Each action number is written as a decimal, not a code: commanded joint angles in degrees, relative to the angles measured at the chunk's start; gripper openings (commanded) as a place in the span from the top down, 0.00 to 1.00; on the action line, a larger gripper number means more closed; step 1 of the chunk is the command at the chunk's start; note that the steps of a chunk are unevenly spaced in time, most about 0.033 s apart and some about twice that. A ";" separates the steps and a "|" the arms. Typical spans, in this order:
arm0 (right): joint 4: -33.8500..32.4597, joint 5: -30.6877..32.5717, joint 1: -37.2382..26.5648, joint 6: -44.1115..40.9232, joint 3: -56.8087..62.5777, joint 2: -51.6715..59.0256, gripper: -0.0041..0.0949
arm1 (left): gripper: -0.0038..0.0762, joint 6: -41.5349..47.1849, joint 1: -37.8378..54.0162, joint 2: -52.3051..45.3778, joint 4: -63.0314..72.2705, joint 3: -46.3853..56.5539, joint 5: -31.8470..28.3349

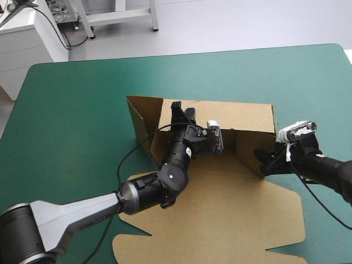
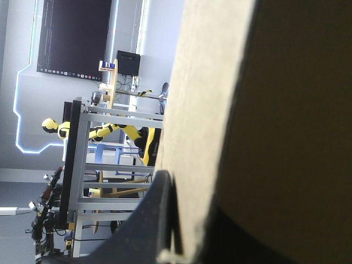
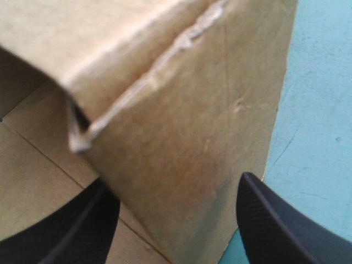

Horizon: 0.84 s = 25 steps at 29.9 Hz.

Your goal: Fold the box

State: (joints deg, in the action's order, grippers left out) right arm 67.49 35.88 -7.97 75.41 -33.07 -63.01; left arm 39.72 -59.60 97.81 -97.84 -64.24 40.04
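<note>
The brown box lies mid-table with its wide lid flat toward the front edge. Its back wall stands upright and the left side wall angles outward. My left gripper reaches over the back wall's top edge. In the left wrist view it is shut on the wall, with one black finger showing beside the board. My right gripper is at the box's right side flap. In the right wrist view it stands open, its fingers either side of the folded corner.
Bare teal-green cover surrounds the box on the far, left and right sides. The lid's cut flaps reach close to the table's front edge. A white cabinet stands beyond the far left corner.
</note>
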 commanded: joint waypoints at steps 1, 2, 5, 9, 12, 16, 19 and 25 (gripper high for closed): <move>2.66 1.90 0.07 1.62 -1.37 1.10 0.38 | 0.96 0.95 -0.20 -0.84 3.64 -0.41 -4.18; 2.66 1.88 0.07 1.62 -1.37 1.10 0.38 | 0.96 0.95 -0.20 -0.84 3.64 -0.41 -4.18; 2.83 1.88 0.07 1.62 -1.37 1.10 0.38 | 0.96 0.95 -0.20 -0.84 3.64 -0.41 -4.18; 2.83 1.81 0.07 1.62 -1.37 1.10 0.38 | 0.96 0.95 -0.20 -0.84 3.64 -0.41 -4.18; 2.83 1.52 0.07 1.62 -1.37 1.10 0.50 | 0.96 0.95 -0.20 -0.84 3.64 -0.41 -4.18; 2.73 -0.18 0.07 2.95 -1.37 1.10 0.81 | 0.96 0.95 -0.20 -0.84 3.64 -0.41 -4.02; 3.76 -1.65 0.07 2.93 -1.37 1.10 0.97 | 0.96 0.95 -0.20 -0.84 3.30 -0.41 -4.13; 4.76 -2.68 0.07 4.23 -1.68 1.10 0.97 | 0.96 0.95 -0.20 -0.84 3.28 -0.41 -4.02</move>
State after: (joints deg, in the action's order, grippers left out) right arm 69.22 31.81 -7.97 78.99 -33.07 -62.68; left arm 39.68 -59.60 97.85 -97.97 -64.24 39.75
